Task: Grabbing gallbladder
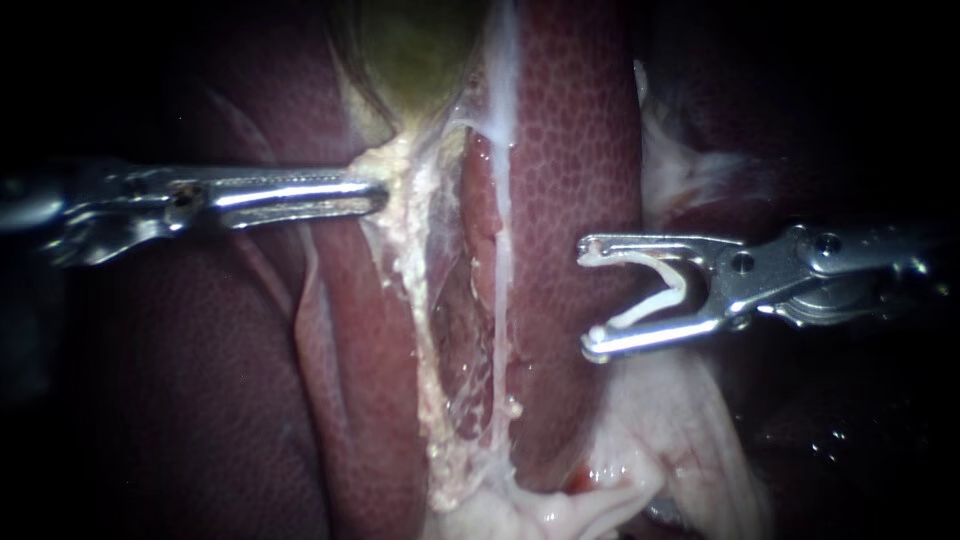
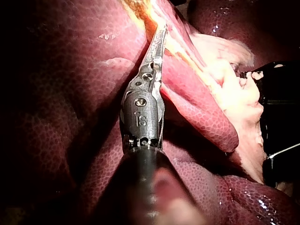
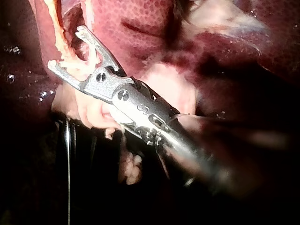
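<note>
In the endoscope view the greenish gallbladder (image 1: 410,50) sits at the upper middle, between lobes of the liver (image 1: 580,150); a pale fatty fringe (image 1: 410,230) runs down from its lower edge along an open cleft. The left instrument (image 1: 375,195) lies level, its jaws closed on the fringe just below the gallbladder, though the contact is hard to make out. The right instrument (image 1: 590,300) stands well apart from the fringe, over a bare band of liver; its jaws are spread wide and carry an open white clip (image 1: 681,285), one end seated at each jaw tip. Dark open space lies behind both shafts. In the left wrist view the left instrument (image 2: 162,33) runs along a liver fold (image 2: 206,117), its slim jaws lying together with the tip at the yellow fringe (image 2: 150,14); smooth liver lies beside it. In the right wrist view the right instrument (image 3: 65,47) holds the white clip (image 3: 75,62) between parted jaws, with the cleft's edge just ahead, pale tissue (image 3: 164,79) under the jaws' hinge, and darkness to the rear.
</note>
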`<state>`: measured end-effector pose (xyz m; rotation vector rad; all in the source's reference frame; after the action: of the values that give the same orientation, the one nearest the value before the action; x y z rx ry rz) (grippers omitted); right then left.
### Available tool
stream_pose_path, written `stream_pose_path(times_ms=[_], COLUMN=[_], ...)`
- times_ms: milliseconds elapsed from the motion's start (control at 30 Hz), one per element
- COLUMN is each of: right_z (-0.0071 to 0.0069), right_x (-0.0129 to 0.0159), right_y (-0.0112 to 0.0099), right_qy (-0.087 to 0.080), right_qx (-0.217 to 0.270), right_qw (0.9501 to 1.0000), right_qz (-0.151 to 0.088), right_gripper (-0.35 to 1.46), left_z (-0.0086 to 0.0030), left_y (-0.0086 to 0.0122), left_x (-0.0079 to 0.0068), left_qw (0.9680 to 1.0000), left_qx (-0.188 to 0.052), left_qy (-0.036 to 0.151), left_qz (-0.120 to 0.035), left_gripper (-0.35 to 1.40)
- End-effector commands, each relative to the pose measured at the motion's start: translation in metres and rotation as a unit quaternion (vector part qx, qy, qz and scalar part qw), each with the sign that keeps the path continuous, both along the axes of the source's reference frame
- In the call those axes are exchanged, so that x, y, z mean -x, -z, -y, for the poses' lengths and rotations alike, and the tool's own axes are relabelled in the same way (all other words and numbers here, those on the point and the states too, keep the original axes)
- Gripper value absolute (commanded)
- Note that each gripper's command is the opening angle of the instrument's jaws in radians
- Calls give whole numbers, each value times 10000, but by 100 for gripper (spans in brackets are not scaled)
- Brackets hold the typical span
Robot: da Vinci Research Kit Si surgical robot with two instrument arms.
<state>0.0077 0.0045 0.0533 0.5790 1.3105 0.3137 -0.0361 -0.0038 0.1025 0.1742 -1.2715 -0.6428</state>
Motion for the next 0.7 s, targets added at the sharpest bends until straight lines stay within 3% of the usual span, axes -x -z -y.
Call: stream_pose_path(times_ms=[33, 333, 700], right_z=[0, 0, 0], right_x=[0, 0, 0], right_y=[0, 0, 0], right_qy=[-2, -2, -2], right_qx=[0, 0, 0], right_qw=[10000, 10000, 10000], right_qz=[1, 1, 1], right_gripper=[60, 60, 60], left_z=[-2, -12, -11], left_y=[4, 22, 23], left_x=[-3, -18, -19], left_qw=[10000, 9999, 9998], left_qx=[-3, -30, -25], left_qy=[11, 149, 178], left_qz=[21, 72, 68], left_gripper=[-35, -35, -35])
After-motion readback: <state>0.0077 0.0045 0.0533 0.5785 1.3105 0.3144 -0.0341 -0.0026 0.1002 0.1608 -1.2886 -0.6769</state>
